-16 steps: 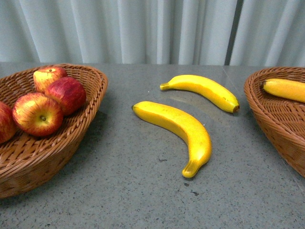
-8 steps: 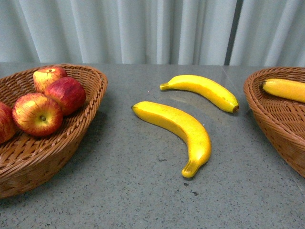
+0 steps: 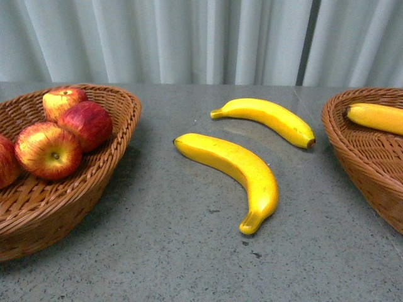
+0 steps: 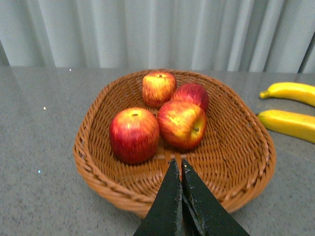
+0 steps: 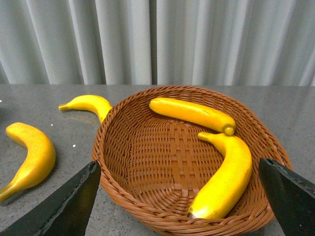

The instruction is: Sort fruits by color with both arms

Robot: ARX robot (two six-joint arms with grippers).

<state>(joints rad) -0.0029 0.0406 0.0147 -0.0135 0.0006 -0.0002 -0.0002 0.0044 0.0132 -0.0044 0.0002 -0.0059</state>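
1. The black left gripper [image 4: 177,164] is seen with its two fingers pressed together tip to tip, and nothing is held between them.
2. It is held over the near rim of the brown woven wicker left basket [image 4: 86,157] and is pointed in toward the basket's middle.
3. Four glossy red apples streaked with yellow [image 4: 134,135] are found clustered inside that basket. The nearest pair lies just beyond the fingertips and is not touched.
4. The black right gripper [image 5: 178,164] is spread wide, with one finger at each edge of its wrist view, and nothing is gripped.
5. The second brown wicker right basket [image 5: 106,167] is framed between those fingers, and the gripper is held back over its near rim.
6. Two bright-yellow curved basket bananas [image 5: 192,113] are seen inside. One is laid across the far part and the other is curved along a side wall, with their ends almost touching.
7. Two more long yellow table bananas [image 3: 236,170] are laid on the grey speckled table [image 3: 157,251] between the baskets. They are apart from each other and well clear of both grippers.
8. The farther of the two [image 3: 267,117] is placed nearer the right basket [image 3: 359,157].
9. Only the fingers of the arms are shown, so the arms' bend cannot be told.
10. Pale pleated curtains [image 3: 189,38] are hung behind the table.
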